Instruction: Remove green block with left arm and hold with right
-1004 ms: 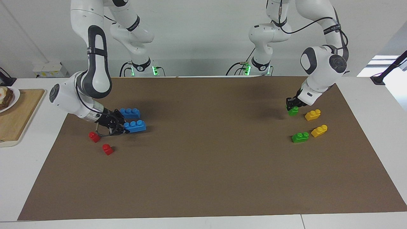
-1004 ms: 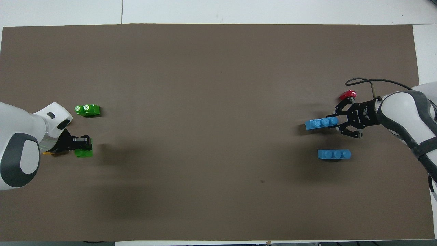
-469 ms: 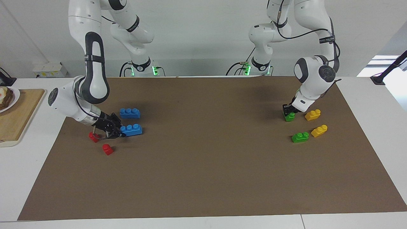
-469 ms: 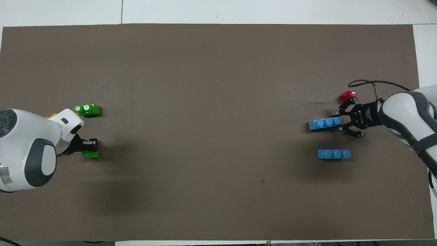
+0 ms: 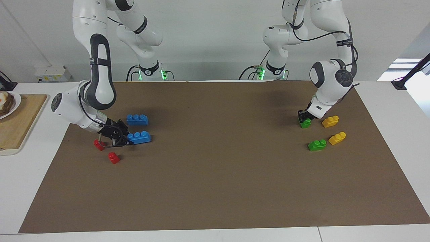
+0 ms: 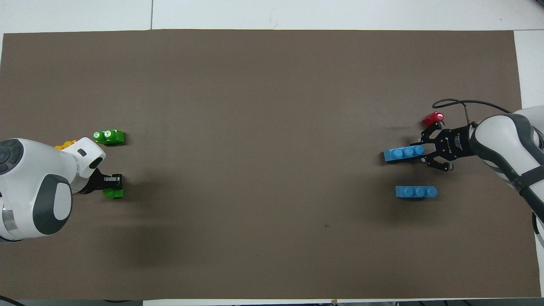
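Note:
My left gripper (image 5: 304, 118) is shut on a small green block (image 5: 306, 123), low at the brown mat near the left arm's end; both also show in the overhead view, the gripper (image 6: 111, 181) and the block (image 6: 114, 193). A second green block (image 5: 317, 145) lies free on the mat, farther from the robots, and shows in the overhead view too (image 6: 109, 137). My right gripper (image 5: 126, 137) is shut on one end of a blue three-stud brick (image 5: 138, 136) at the right arm's end, low at the mat; the overhead view shows that gripper (image 6: 425, 153) and brick (image 6: 403, 152).
Two yellow bricks (image 5: 330, 121) (image 5: 337, 138) lie beside the green blocks. A second blue brick (image 5: 137, 119) lies nearer to the robots than the held one. Two red bricks (image 5: 99, 145) (image 5: 114, 157) lie by the right gripper. A wooden board (image 5: 16, 124) sits off the mat.
My left gripper has come down with the green block and shifted slightly toward the table's middle. My right gripper has lowered and drawn the blue brick slightly toward the right arm's end.

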Motion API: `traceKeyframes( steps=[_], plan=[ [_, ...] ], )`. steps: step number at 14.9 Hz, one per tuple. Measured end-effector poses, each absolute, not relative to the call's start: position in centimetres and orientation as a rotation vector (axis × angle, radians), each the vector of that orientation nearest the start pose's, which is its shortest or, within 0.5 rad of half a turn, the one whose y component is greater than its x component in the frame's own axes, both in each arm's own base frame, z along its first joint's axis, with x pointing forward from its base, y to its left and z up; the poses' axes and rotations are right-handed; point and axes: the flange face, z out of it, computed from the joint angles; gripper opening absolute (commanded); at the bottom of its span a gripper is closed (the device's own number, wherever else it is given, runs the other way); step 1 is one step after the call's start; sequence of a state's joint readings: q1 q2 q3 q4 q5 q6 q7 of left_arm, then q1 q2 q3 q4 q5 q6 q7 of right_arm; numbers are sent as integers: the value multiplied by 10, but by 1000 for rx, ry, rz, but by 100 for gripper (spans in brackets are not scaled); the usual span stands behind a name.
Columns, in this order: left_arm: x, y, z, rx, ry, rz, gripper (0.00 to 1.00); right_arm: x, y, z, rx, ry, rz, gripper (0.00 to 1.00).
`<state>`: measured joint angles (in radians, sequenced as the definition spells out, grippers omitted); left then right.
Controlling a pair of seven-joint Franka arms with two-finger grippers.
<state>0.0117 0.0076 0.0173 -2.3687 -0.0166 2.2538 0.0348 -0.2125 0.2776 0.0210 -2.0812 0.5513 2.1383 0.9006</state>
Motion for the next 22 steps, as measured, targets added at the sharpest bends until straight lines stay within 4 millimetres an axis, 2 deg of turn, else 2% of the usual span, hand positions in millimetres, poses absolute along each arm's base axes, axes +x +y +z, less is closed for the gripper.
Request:
traceKeyframes(
  steps=[3,5,8,10,15,18,20,22],
  plan=[
    [486,14,314,-3152,-8,192,100,557,-85,282,-2075,1829,493,85],
    [492,14,325,-3152,-7,188,100,559,-84,285,-2077,1823,485,93],
    [508,13,362,-3154,-2,163,100,564,-81,298,-2057,1837,492,95],
    [515,13,389,-3155,-1,179,100,570,-77,320,-2022,1862,522,96],
    [532,12,465,-3155,-18,186,100,584,-71,389,-1992,1856,531,98],
    [534,8,508,-3156,-10,134,100,597,-69,439,-2124,1802,429,98],
    [533,7,531,-3157,-8,120,100,605,-53,475,-2241,1740,338,99],
    [533,6,540,-3157,-7,120,100,606,-26,509,-2383,1630,226,99]
  ],
)
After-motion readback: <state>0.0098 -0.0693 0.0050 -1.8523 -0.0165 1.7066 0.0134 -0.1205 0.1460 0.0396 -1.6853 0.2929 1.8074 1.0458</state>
